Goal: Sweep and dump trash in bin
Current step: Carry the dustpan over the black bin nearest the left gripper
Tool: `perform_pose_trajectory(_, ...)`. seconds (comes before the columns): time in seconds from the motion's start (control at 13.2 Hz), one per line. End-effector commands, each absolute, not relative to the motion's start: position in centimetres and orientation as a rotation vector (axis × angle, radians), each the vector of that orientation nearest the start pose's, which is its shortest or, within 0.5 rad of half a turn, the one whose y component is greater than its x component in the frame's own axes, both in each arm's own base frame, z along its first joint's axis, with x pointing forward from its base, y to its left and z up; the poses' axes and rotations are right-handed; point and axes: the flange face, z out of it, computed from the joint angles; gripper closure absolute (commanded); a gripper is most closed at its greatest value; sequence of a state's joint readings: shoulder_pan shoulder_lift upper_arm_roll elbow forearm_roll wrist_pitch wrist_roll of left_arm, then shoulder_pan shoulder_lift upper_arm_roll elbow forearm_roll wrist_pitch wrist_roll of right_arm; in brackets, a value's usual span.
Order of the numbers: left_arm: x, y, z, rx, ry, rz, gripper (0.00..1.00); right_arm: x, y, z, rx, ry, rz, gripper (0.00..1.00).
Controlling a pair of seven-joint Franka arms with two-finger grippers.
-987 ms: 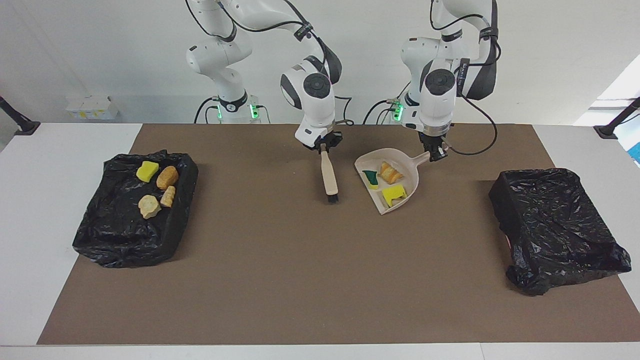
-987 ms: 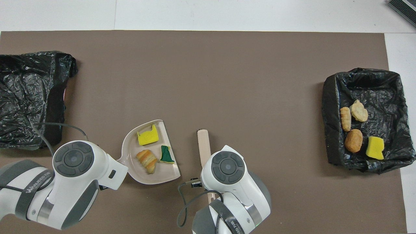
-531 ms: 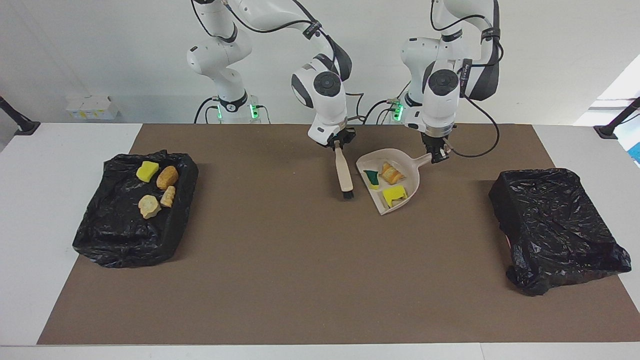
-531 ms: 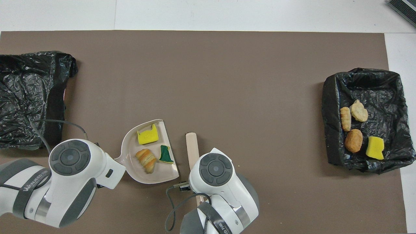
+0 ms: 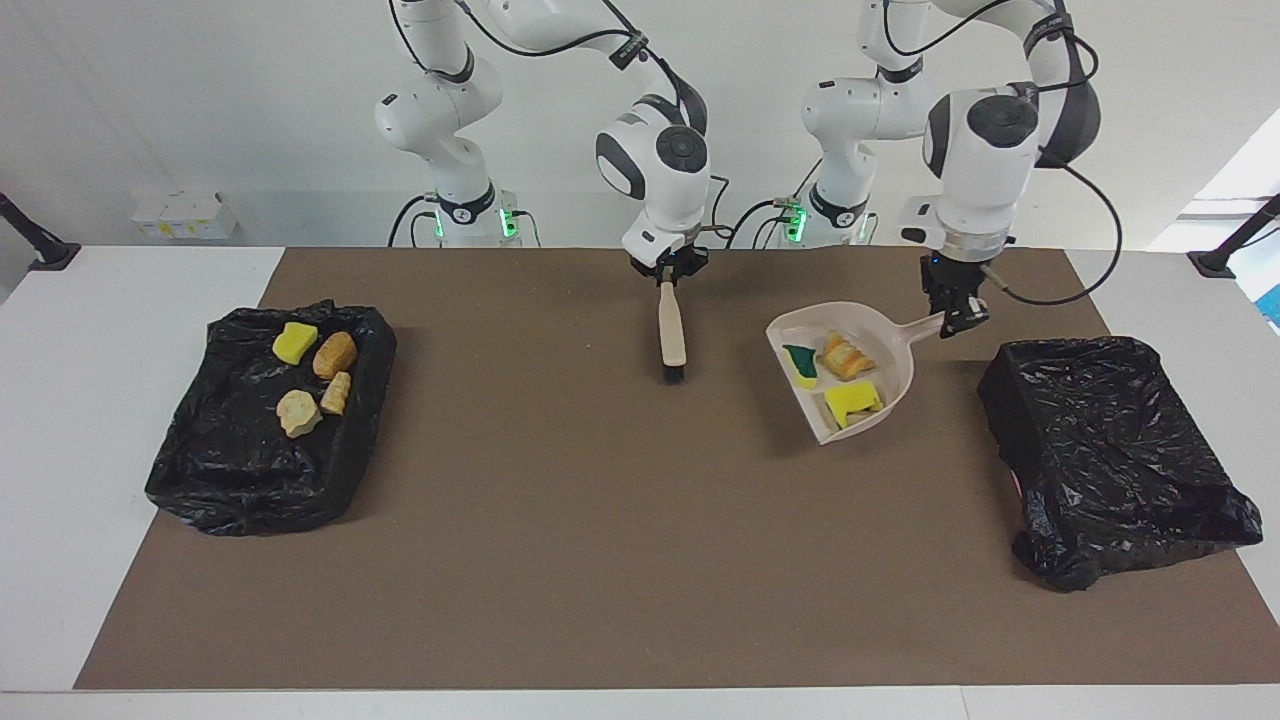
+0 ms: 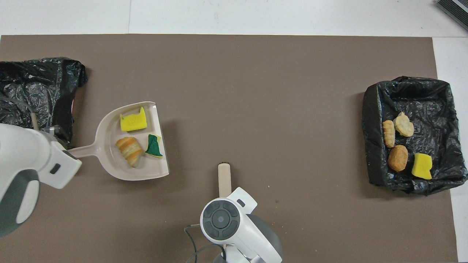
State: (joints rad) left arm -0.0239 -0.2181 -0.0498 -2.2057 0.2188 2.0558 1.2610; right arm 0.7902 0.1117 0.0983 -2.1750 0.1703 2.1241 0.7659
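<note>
Trash is split between two places. We count three scraps in the beige dustpan (image 5: pixel 880 345): a yellow sponge chunk (image 5: pixel 852 399), a striped orange-brown bread piece (image 5: pixel 846 356) and a green-backed sponge scrap (image 5: pixel 803 362). Four more lie in the black-lined bin (image 5: pixel 262 460) toward the right arm's end of the table (image 5: pixel 60 400): a yellow sponge (image 5: pixel 294 342), two brown bread pieces (image 5: pixel 334 354) and a pale crumbly lump (image 5: pixel 298 412). The left gripper (image 5: pixel 953 317) is clenched on the dustpan's handle, holding the pan raised above the brown mat (image 5: pixel 600 540) (its shadow falls on the mat), just beside the second black-lined bin (image 5: pixel 1120 470). We see the right gripper (image 5: pixel 668 277) clamped on the handle of a brush (image 5: pixel 671 335), bristles pointing away from the robots, over the middle of the mat's robot-side edge.
</note>
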Motion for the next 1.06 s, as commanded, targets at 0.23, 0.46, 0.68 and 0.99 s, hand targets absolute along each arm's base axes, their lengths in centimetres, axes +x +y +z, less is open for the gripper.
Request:
perform_pose_trajectory(0.23, 55.7, 11.5, 53.5, -2.156, 1.887, 0.072, 1.00, 34.0, 41.3, 35.4, -3.165, -0.035, 0.303, 0.00)
perform_pose_trajectory(0.46, 58.3, 19.0, 56.7, -2.158, 1.844, 0.064, 1.00, 37.3, 39.8, 39.9, -3.169, -0.076, 0.353, 0.00)
perform_pose_trajectory(0.68, 59.7, 25.5, 57.1, -2.213, 1.743, 0.100, 1.00, 41.1, 35.8, 45.3, -3.151, -0.177, 0.362, 0.00)
perform_pose_trajectory(0.99, 62.4, 29.3, 57.4, -2.007, 1.758, 0.278, 1.00, 47.4, 27.9, 52.7, -3.132, -0.308, 0.316, 0.00)
